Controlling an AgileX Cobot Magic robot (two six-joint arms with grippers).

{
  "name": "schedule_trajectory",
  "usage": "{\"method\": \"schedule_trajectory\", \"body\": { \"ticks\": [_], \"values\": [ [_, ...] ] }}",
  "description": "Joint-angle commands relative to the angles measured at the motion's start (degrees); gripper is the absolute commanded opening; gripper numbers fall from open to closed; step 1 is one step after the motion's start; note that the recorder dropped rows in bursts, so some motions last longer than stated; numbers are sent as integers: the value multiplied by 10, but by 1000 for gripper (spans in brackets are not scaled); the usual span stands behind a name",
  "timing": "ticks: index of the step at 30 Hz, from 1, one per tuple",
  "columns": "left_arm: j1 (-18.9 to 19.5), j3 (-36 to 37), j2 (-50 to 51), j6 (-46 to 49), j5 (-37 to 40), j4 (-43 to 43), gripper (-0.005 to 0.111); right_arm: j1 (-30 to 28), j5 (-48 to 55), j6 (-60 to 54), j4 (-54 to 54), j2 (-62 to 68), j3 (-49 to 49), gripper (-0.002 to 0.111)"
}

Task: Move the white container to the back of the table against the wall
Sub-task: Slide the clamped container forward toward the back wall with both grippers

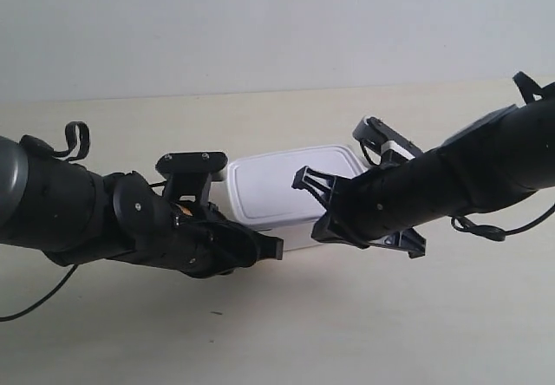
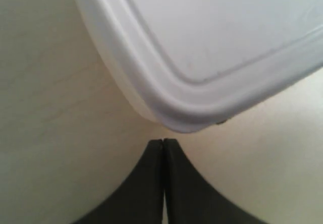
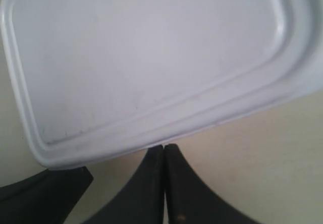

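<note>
**White box mid-surface, both end effectors shut beside it**

You had the white container lying flat on the surface, between the two arms and well short of the wall, with a band of bare surface behind it. It was a smooth, slightly glossy plastic box, rectangular with rounded corners. Its lid was flat with a raised rim running round the edge (a few faint scuffs showed in the right wrist view). The surface was pale beige with a soft wood grain, the wall plain and matt.

Your left end effector had its two black fingers pressed together, gripping nothing. The tips sat just beside one rounded corner of the box; whether they touched it I could not tell. Your right end effector was likewise closed and empty, tips at a long edge of the lid. A dark shape lay beside them, too blurred to name.

The arm at the exterior view's left and the arm at the exterior view's right, both matt black, crowded the box's near side and hid part of it. A thin black cable trailed over the surface.
</note>
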Motion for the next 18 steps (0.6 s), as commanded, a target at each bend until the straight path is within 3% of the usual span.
{"method": "schedule_trajectory", "body": {
  "ticks": [1,13,18],
  "values": [
    [1,-18,7,12,-7,3,0,1,11,-15,3,10,-19,0],
    [4,-70,46,12,4,3,0,1,3,-18,-6,15,-27,0],
    [4,-76,48,12,-30,3,0,1,3,-19,-16,15,-27,0]
  ]
}}
